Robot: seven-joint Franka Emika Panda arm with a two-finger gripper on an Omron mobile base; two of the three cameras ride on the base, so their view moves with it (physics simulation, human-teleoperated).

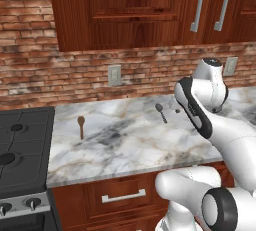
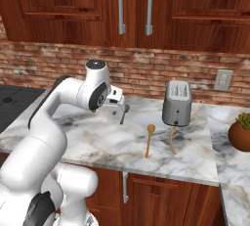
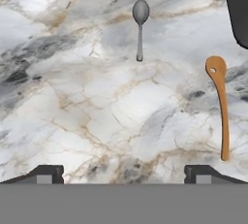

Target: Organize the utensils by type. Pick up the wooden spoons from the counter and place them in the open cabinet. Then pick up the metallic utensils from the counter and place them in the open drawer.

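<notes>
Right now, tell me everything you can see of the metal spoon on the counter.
The metal spoon is small and dark grey, with a rounded bowl and a thin straight handle. It lies flat on the marble counter, touching nothing else, clear of the tan wooden spoon that lies to one side. The open hand hovers above the counter, short of it. In the right base view the spoon sits just beyond the hand.

On the tabletop [image 2: 97,142] the metal spoon [image 2: 123,113] lies near the back wall, with the open hand [image 2: 116,103] just above it. To its right and nearer the front edge lies one wooden spoon [image 2: 149,140], and right of that a toaster [image 2: 177,103] stands with another wooden spoon [image 2: 172,139] lying just in front of it. A third wooden spoon [image 1: 81,126] lies well to the left, near the stove [image 1: 22,150], and a potted plant [image 2: 240,133] stands at the far right.
</notes>
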